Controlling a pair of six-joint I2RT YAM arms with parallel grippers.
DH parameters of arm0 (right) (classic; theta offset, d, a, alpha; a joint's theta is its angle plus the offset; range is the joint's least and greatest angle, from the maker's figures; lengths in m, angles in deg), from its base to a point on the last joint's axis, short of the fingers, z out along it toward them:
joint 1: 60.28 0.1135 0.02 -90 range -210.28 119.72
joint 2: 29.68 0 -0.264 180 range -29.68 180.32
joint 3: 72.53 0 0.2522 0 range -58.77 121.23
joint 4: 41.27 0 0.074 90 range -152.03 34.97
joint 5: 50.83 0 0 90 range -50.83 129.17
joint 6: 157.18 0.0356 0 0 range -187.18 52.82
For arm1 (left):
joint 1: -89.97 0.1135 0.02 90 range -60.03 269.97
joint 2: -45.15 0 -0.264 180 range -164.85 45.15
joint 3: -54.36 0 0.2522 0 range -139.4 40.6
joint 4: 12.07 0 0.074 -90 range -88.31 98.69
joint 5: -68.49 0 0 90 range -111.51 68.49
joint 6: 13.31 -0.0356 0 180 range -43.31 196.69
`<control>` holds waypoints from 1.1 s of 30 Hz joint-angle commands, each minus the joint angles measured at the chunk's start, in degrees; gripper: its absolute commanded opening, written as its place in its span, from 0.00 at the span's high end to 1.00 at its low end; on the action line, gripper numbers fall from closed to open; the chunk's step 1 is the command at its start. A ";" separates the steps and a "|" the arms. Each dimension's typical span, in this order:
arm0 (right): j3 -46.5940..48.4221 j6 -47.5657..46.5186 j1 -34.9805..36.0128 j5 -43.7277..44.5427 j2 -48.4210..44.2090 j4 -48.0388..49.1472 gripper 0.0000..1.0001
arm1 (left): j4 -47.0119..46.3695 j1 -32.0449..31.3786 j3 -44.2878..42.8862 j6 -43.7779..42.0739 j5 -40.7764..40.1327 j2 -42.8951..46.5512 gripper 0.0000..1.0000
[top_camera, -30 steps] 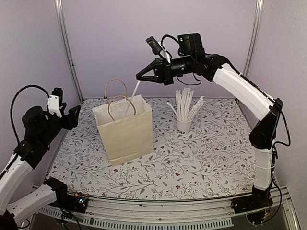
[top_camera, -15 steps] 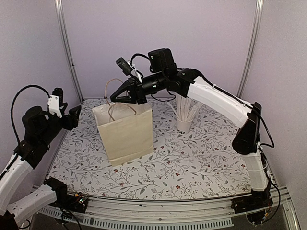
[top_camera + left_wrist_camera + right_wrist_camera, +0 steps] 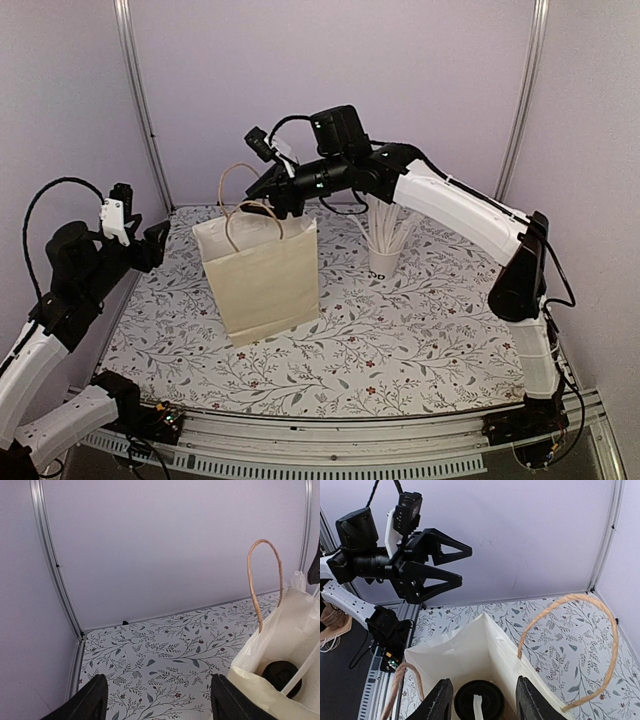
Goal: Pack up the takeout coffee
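Closed in on three sides by lilac walls (image 3: 430, 80), joined at the back corners by slim metal posts (image 3: 138, 100), around a table (image 3: 430, 330) topped with a white sheet of grey vines and small red flowers, softly, evenly lit.

We are looking at a robotics lab test cell: plain lilac panels (image 3: 420, 80) in aluminium posts (image 3: 142, 100) are enclosing a floral-covered table (image 3: 420, 330) with a mounting rail (image 3: 330, 440).

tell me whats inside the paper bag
Inside the paper bag, the right wrist view shows the takeout coffee's black lid with a thin white straw leaning over it. The cup's body below the lid and the bag's floor are hidden by the bag walls.
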 commanded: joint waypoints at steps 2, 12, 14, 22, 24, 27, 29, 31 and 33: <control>-7.89 -7.99 -1.17 11.69 -11.37 -1.77 0.54 | -1.06 1.00 0.25 -0.66 1.00 0.29 0.28; -27.25 -17.61 -13.60 17.23 -23.93 -6.49 0.54 | -1.19 1.31 0.62 -0.92 1.33 1.30 0.27; -26.96 -21.26 -15.14 18.15 -23.19 -11.19 0.53 | -1.22 1.36 0.68 -0.92 1.75 1.39 0.27; -27.26 -24.82 -16.08 21.02 -18.82 -17.05 0.53 | -1.35 1.58 0.78 -1.19 1.74 1.09 0.27; -27.07 -24.67 -16.10 21.13 -17.67 -17.24 0.52 | -1.24 1.56 0.77 -1.10 1.76 1.19 0.27; -26.97 -24.13 -16.11 21.53 -16.13 -16.95 0.52 | -1.21 1.61 0.99 -1.03 1.75 1.58 0.27; -26.80 -23.89 -16.08 21.96 -14.94 -16.63 0.52 | -1.17 1.63 0.99 -1.10 1.76 1.64 0.27; -26.80 -23.90 -16.10 22.45 -14.10 -16.21 0.52 | -1.29 1.62 1.04 -1.25 1.87 1.40 0.27; -26.73 -23.92 -16.11 22.82 -13.29 -15.44 0.52 | -1.33 1.66 0.90 -1.20 2.13 1.18 0.27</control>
